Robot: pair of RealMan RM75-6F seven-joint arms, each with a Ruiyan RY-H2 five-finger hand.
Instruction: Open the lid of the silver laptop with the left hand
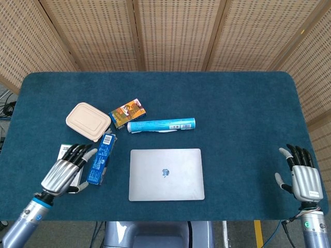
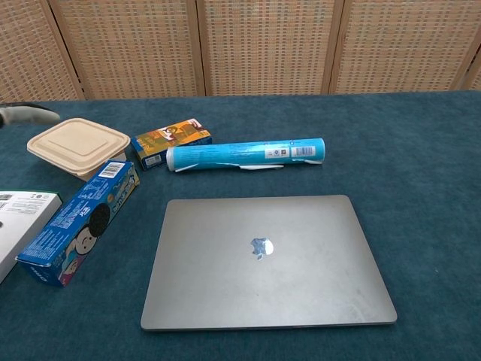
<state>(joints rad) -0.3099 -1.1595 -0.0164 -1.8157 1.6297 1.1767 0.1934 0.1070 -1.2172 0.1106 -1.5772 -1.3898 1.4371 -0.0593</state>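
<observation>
The left hand hangs above the front-left part of the table, fingers spread and extended, holding nothing; in the head view it covers much of the white box lying beneath it, and whether it touches that box cannot be told. In the chest view only a pale grey fingertip shows at the far left edge. Just beside the hand, at its 3 o'clock, lies a blue cookie box, long side running toward the back of the table. Further on at 3 o'clock sits the silver laptop, lid closed and flat, logo facing up, near the front edge at the table's middle and apart from the hand.

At the laptop's 12 o'clock a blue cylindrical tube lies on its side, parallel to the laptop's back edge. At about 10 o'clock from the laptop are a small orange snack box and, left of it, a beige lidded food container near the far end of the cookie box.

The right hand hovers over the front-right corner of the blue table, well apart from everything, fingers straight and slightly parted, empty.
</observation>
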